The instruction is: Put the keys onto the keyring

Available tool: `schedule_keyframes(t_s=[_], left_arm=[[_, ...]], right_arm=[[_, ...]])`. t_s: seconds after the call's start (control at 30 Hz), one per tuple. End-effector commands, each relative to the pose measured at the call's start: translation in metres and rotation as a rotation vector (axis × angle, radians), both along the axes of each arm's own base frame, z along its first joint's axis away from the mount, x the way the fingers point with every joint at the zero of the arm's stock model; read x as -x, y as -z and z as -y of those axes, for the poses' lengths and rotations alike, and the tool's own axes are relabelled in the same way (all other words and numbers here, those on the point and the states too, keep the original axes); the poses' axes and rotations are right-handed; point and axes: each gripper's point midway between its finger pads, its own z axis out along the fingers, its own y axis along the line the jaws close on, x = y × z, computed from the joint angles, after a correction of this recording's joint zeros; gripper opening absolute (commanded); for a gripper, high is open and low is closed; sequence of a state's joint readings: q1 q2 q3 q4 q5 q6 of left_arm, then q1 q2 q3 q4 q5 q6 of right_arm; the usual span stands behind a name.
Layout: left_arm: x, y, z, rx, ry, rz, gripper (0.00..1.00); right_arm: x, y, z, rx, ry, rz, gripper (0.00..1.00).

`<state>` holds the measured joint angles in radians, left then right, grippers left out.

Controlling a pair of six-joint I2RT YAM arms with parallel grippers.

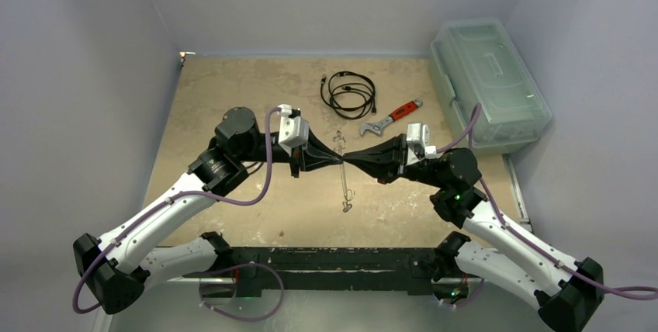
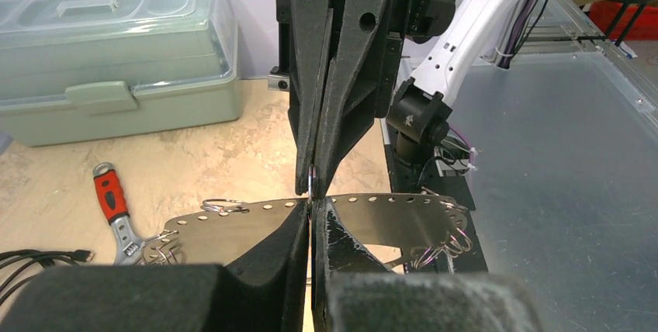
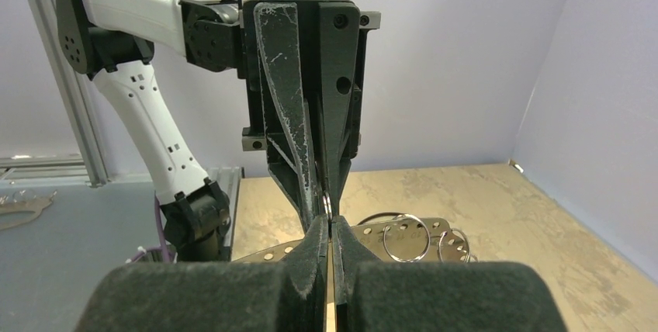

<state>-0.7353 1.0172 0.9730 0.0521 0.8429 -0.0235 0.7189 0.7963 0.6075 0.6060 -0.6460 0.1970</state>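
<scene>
The keyring (image 1: 343, 186) is a thin flat silvery band with holes along its rim, held on edge in the air above the table between both arms. My left gripper (image 1: 335, 159) and right gripper (image 1: 349, 160) meet tip to tip at its upper rim, each shut on it. In the left wrist view, the left gripper (image 2: 311, 206) pinches the keyring (image 2: 403, 216), and a thin metal edge shows between the right fingers above. In the right wrist view, the right gripper (image 3: 330, 223) is closed on the keyring (image 3: 372, 234). Small wire loops (image 2: 223, 202) hang at its ends. The keys are out of view.
A red-handled wrench (image 1: 393, 117) and a coiled black cable (image 1: 348, 93) lie behind the grippers. A pale green lidded toolbox (image 1: 487, 84) stands at the back right. Grey walls close in the left, back and right sides.
</scene>
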Motion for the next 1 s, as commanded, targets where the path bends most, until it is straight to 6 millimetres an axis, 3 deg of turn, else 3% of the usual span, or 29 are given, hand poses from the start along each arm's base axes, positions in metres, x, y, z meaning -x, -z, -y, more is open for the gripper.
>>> schedule_keyframes(t_s=[0.0, 0.33, 0.57, 0.97], left_arm=[[-0.002, -0.024, 0.001, 0.053, -0.009, 0.076, 0.00], [-0.007, -0.020, -0.001, 0.049, -0.037, 0.106, 0.00], [-0.015, -0.018, -0.004, 0.039, -0.094, 0.116, 0.00], [-0.023, -0.011, -0.005, 0.021, -0.138, 0.115, 0.00]], right_arm=[[0.003, -0.016, -0.002, -0.016, -0.014, 0.034, 0.00], [0.001, -0.010, -0.004, 0.008, -0.016, 0.016, 0.00], [0.003, -0.014, 0.001, 0.010, -0.001, 0.016, 0.31], [0.003, -0.023, 0.011, -0.017, 0.052, 0.023, 0.54]])
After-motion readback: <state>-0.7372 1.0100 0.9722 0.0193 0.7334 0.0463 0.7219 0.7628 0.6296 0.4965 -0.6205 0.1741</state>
